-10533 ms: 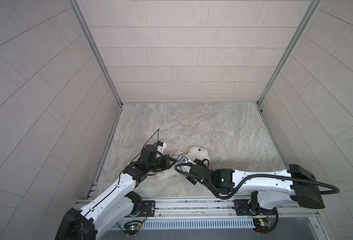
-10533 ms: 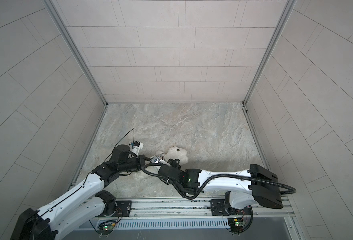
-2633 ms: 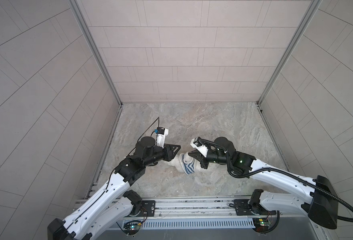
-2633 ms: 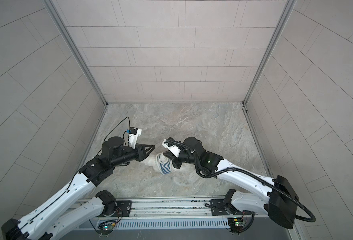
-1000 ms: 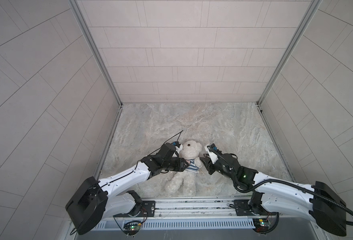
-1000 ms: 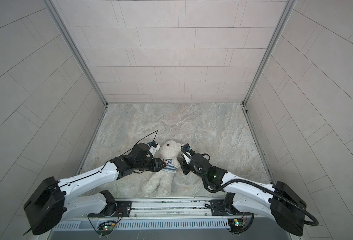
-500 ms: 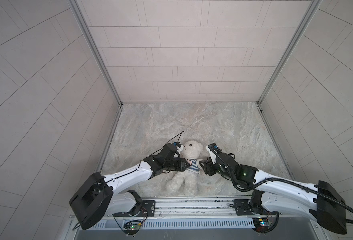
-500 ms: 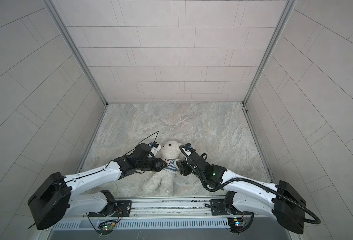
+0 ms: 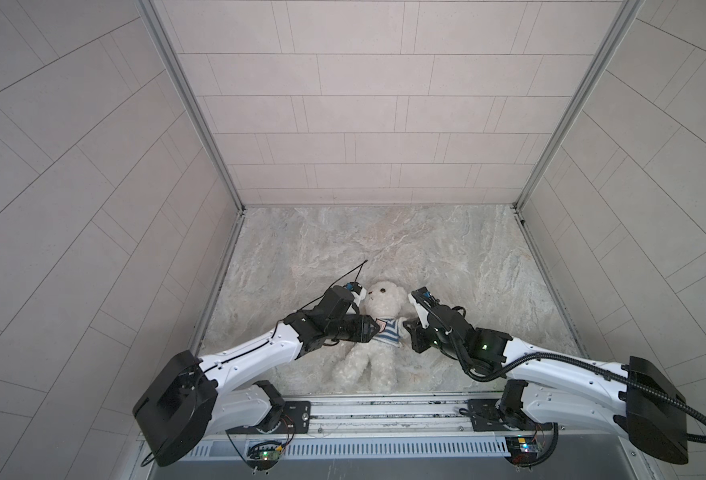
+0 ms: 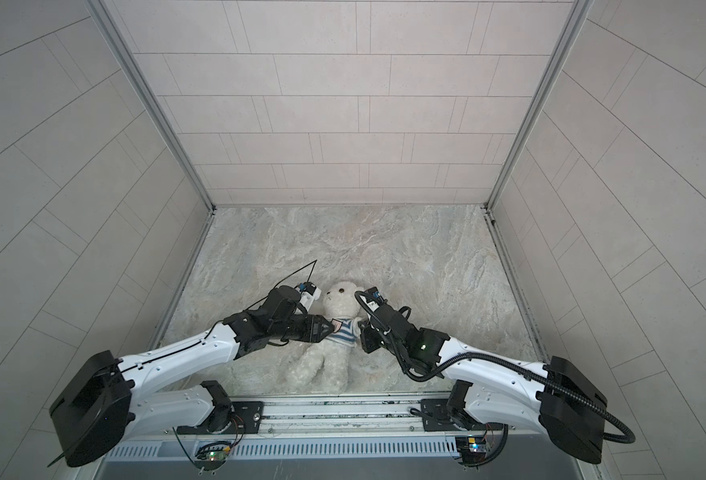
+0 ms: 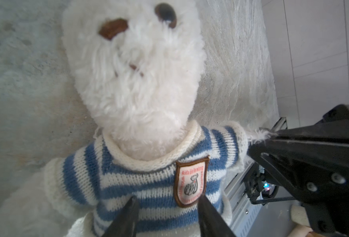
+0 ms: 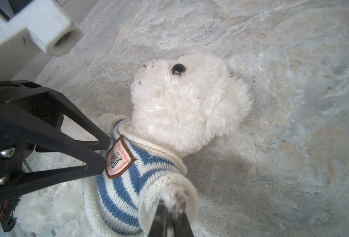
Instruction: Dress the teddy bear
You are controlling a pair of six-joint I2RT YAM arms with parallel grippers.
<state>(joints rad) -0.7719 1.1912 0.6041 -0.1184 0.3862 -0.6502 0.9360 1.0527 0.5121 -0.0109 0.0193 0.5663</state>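
Right gripper [image 12: 172, 206] clamped on a paw of the teddy bear [image 9: 384, 301], which lies face-up on the surface [image 9: 384, 249], left gripper [image 11: 167, 200] parted at its striped sweater [image 11: 128, 184]: a pull risks dragging the unpinned bear sideways.

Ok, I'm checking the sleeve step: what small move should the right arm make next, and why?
Probably draw the right pincer gently outward: it is shut on paw fur of the teddy bear, which barely pokes from the cuff of the shirt.
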